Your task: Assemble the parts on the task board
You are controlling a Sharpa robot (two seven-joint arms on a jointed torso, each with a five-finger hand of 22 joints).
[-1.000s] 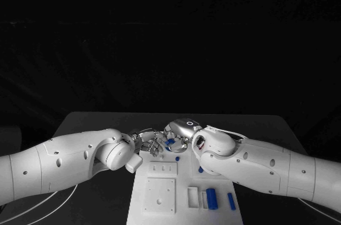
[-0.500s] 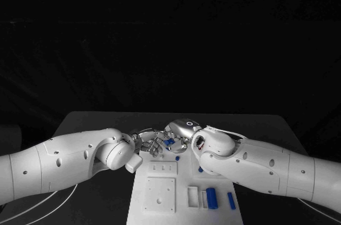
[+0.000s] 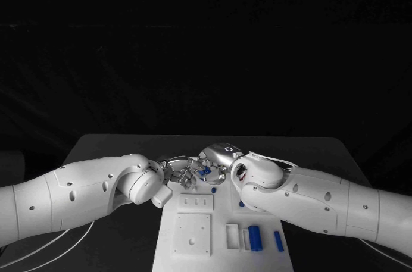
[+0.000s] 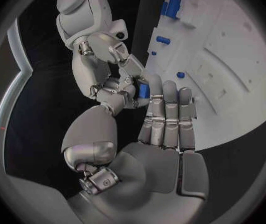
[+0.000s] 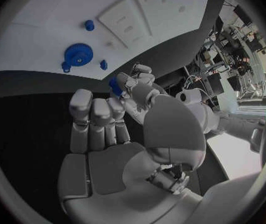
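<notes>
Fingers of the right hand pinch a small blue part above the far end of the task board. The left hand meets it there, fingers extended and pressed against the same part; whether it also grips cannot be determined. Progress appears partial. Toward the near end of the task board, two blue cylinders lie beside a white block. A blue gear and small blue pegs sit on the task board, seemingly awaiting assembly.
</notes>
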